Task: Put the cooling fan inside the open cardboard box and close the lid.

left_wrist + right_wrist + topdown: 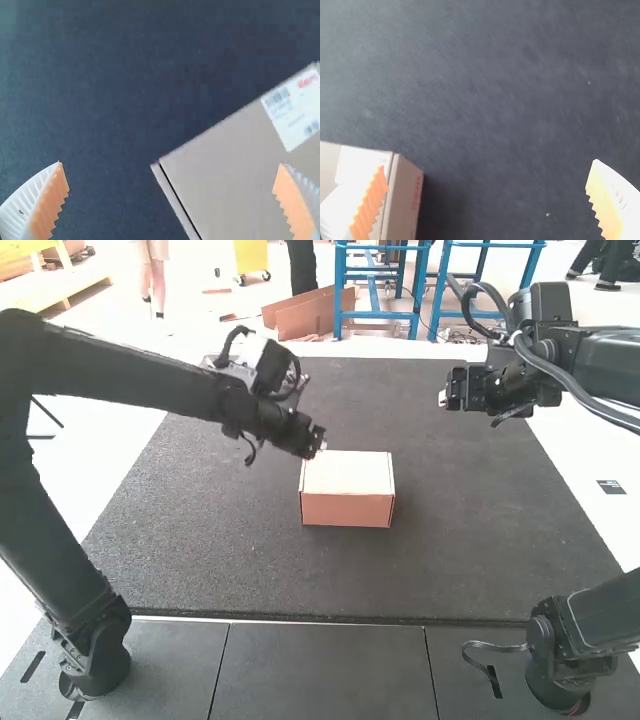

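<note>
Dark, rough matting (pixel 200 540) covers most of the pale tabletop (pixel 110 460), and on it, near the middle, stands a small brown cardboard box (pixel 347 490) with its lid down flat. The left arm reaches in from 9 o'clock, and its left gripper (pixel 312 440) hangs at about 10 o'clock of the box, just beside the far-left top corner; whether it touches the cardboard cannot be told from above. In the left wrist view the left gripper (pixel 170 166) is spread wide, its white ribbed fingers (pixel 45 200) with orange pads far apart and gripping nothing. One finger is over the matting and the other over the box top (pixel 235 165), so the box's corner and edge lie between them. A white printed label (pixel 295 110) sits on that top face. The right gripper (pixel 447 390) is held at about 2 o'clock of the box, well apart from it, above the far part of the matting. Its own view shows the right gripper (pixel 487 167) also spread open and empty, with bare matting between the fingers and a corner of the box (pixel 405 200) just behind one fingertip.
</note>
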Available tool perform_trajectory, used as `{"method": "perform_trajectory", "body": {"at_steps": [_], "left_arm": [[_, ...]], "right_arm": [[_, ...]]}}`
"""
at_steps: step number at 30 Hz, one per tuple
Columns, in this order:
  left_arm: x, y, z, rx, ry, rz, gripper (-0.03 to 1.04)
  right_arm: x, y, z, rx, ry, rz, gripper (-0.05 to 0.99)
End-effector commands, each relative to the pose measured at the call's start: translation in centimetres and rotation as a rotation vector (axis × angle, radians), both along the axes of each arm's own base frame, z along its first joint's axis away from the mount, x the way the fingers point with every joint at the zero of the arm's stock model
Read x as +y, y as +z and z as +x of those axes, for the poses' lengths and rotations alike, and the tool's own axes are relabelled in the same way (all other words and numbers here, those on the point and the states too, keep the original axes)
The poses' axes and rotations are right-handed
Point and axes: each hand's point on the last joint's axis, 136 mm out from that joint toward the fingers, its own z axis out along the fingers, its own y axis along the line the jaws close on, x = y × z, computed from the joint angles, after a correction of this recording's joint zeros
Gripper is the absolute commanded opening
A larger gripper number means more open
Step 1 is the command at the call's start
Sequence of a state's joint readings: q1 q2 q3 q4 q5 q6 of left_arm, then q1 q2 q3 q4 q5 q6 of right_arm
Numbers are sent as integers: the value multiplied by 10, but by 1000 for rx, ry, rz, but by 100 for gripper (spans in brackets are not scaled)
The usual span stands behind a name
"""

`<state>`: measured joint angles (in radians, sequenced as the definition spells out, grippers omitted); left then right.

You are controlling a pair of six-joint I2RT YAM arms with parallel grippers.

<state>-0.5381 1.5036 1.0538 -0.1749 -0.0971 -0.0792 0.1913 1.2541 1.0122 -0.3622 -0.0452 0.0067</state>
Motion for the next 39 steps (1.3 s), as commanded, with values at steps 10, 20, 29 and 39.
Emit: {"method": "perform_trajectory", "body": {"at_steps": [10, 20, 29, 39], "left_arm": [[20, 149, -27, -291, -38, -268, 97], [65, 152, -69, -560, -20, -256, 97], [102, 117, -107, -715, -8, -192, 97], [120, 86, -131, -814, -6, -167, 97]], "right_arm": [[10, 46, -13, -188, 73, 88, 91], [-7, 72, -36, -446, 18, 93, 91], [-22, 77, -61, -609, -22, 55, 91], [-43, 84, -101, -853, -93, 18, 91]]}}
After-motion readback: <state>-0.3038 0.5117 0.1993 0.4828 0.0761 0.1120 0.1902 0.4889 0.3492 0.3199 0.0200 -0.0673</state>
